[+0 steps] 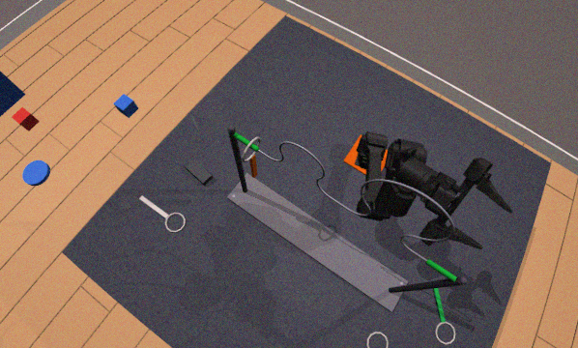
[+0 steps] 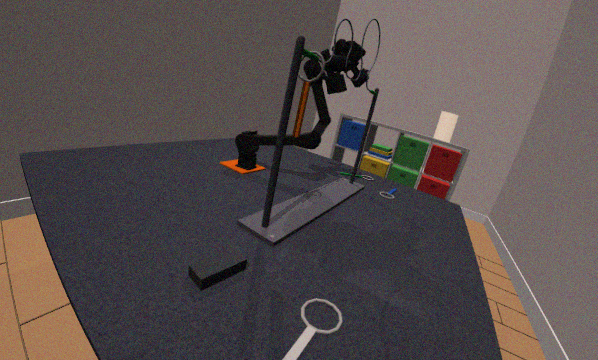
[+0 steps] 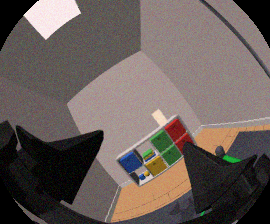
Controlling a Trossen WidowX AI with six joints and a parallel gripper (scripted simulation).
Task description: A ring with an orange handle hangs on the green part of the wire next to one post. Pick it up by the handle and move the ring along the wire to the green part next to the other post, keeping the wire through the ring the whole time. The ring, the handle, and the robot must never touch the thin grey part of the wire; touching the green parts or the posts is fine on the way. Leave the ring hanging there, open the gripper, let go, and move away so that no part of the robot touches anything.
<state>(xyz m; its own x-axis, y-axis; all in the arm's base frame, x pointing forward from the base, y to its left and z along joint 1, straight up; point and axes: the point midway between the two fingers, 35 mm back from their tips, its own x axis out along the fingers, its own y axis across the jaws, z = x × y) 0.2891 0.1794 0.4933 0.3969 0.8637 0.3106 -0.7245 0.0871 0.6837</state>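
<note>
The ring with the orange handle (image 1: 254,165) (image 2: 302,110) hangs around the green part (image 1: 239,138) beside one post (image 1: 239,164) (image 2: 281,130), handle downward. The grey wire (image 1: 390,180) (image 2: 379,35) bends and loops to the other green part (image 1: 441,270) (image 3: 231,159) at the far post (image 1: 424,285) (image 2: 365,135). My gripper (image 1: 496,229) (image 3: 145,141) is open and empty, high up near the far post's end, well away from the ring. The wire crosses in front of my arm in the top view; I cannot tell the gap between them.
The posts stand on a grey base plate (image 1: 318,251) (image 2: 339,200). A white-handled ring (image 1: 156,208) (image 2: 301,345), a green-handled ring (image 1: 439,304) and a blue-handled ring (image 2: 392,191) lie on the dark mat. A black block (image 1: 198,173) (image 2: 219,270) lies near the first post.
</note>
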